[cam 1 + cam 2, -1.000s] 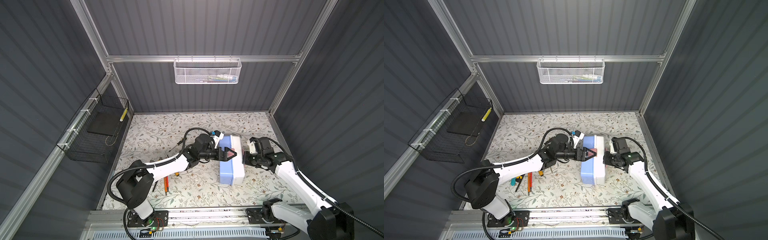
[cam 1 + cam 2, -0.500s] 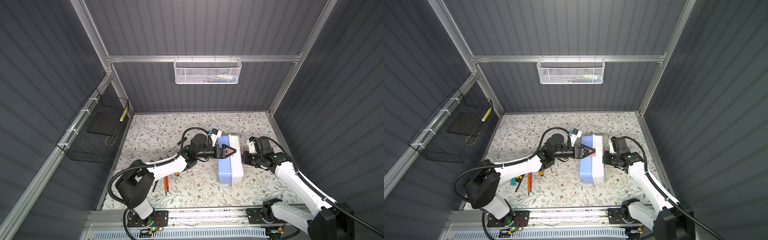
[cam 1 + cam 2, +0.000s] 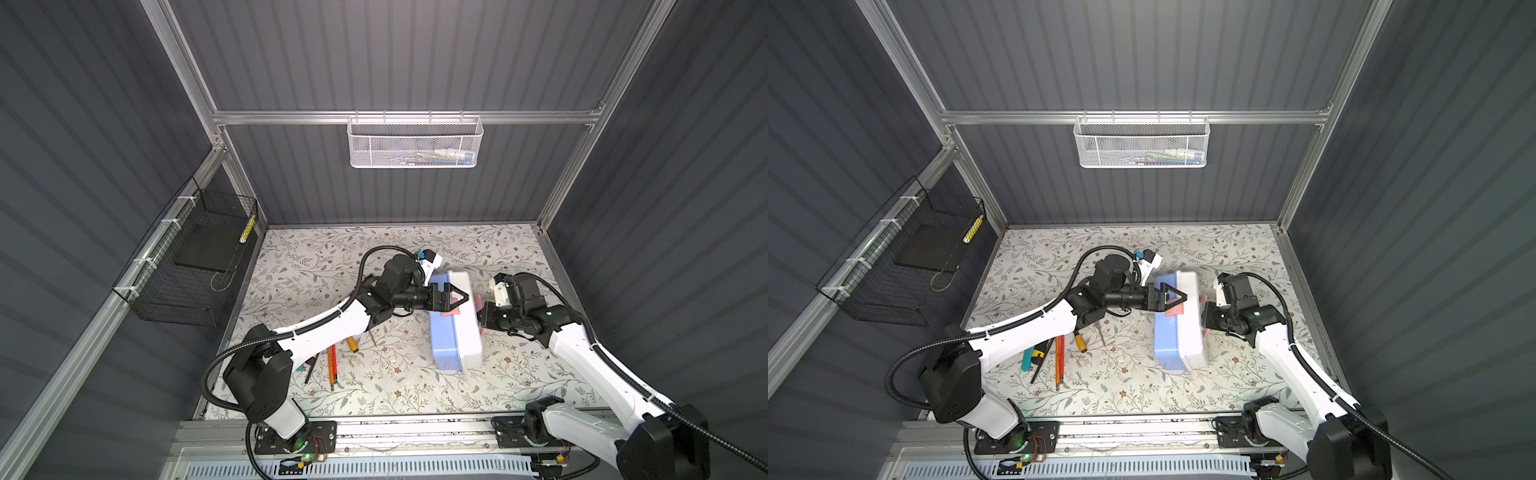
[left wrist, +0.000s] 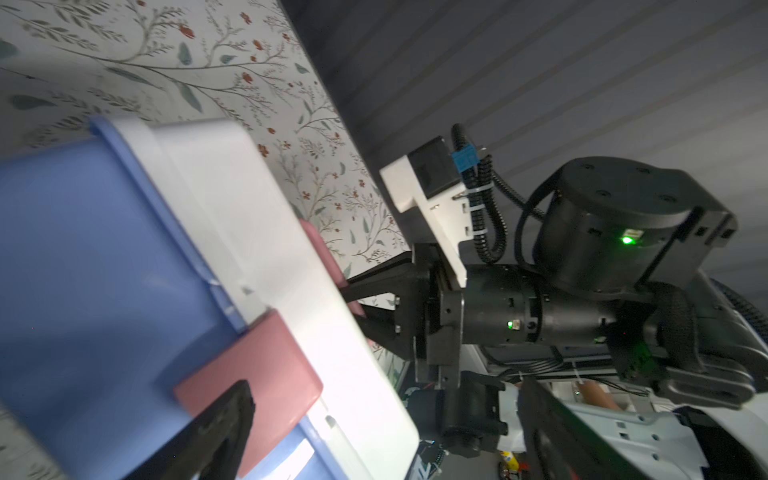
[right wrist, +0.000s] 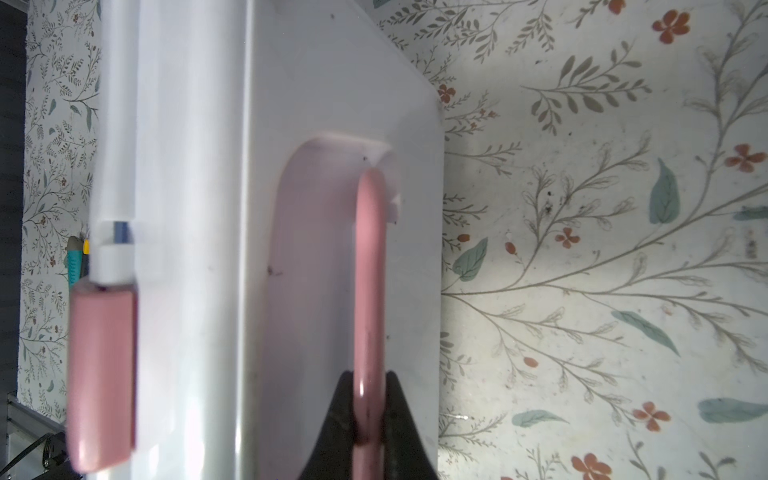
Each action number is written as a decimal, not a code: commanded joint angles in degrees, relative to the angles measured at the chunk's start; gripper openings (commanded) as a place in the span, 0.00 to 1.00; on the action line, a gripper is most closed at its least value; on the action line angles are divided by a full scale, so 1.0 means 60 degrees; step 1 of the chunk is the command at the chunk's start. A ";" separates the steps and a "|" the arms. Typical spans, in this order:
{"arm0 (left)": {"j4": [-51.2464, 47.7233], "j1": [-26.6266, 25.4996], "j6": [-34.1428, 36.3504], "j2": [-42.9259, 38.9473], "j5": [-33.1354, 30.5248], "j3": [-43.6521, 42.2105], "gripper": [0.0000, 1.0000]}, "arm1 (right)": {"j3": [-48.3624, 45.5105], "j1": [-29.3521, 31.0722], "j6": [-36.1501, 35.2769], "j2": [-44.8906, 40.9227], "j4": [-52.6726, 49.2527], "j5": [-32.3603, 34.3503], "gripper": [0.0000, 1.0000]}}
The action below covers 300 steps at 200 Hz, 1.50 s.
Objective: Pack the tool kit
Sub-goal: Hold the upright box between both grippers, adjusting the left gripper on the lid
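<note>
The right gripper (image 5: 368,401) is clamped on the pink handle (image 5: 370,270) of the tool kit (image 3: 455,332), with 1 black jaw pressed to each side of the bar. In both top views it sits tight against the white lid (image 3: 1192,328). The box is tipped up on its long side, with the lid facing the right gripper and the light blue body (image 3: 444,345) facing the left arm. The left gripper (image 3: 459,301) hovers at the box's upper edge with its jaws spread wide, holding nothing. The pink latch (image 4: 249,374) lies just beneath it. In the left wrist view 1 finger (image 4: 220,428) stands right in front of the latch, though whether it touches cannot be told. The 2 grippers face each other with the box between them. Behind the left gripper, beside and partly under its forearm, loose tools lie on the floral mat (image 3: 374,382): a yellow-handled screwdriver (image 3: 1080,343), thin orange tools (image 3: 1059,361) and a teal and yellow knife (image 3: 1030,358). All are well apart from the box.
</note>
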 commanded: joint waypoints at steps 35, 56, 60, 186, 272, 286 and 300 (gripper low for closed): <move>-0.1887 0.0088 0.0568 -0.0089 -0.0248 0.0099 0.99 | 0.0023 0.0005 -0.0145 -0.0116 0.0320 -0.0016 0.00; -0.1836 0.0092 0.0588 0.0058 -0.0257 0.0175 0.99 | 0.0067 0.0005 -0.0180 -0.0101 0.0313 -0.0023 0.00; -0.1832 0.0093 0.0589 0.0083 -0.0276 0.0208 1.00 | 0.0067 0.0005 -0.0184 -0.0093 0.0308 -0.0034 0.00; -0.1841 -0.0174 0.0706 0.0862 0.0226 0.0798 0.99 | 0.0096 0.0005 -0.0204 -0.0010 0.0386 -0.0249 0.00; -0.1045 -0.0379 0.0416 0.1233 0.0811 0.0565 0.99 | -0.0050 0.0005 -0.0158 -0.0172 0.0574 -0.0343 0.00; -0.0545 -0.0412 0.0184 0.1304 0.1128 0.0427 0.99 | -0.0035 0.0005 -0.0168 -0.0201 0.0574 -0.0352 0.00; -0.0092 -0.0489 0.0033 0.1376 0.1293 0.0367 0.99 | 0.0019 0.0019 -0.0190 -0.0239 0.0561 -0.0365 0.00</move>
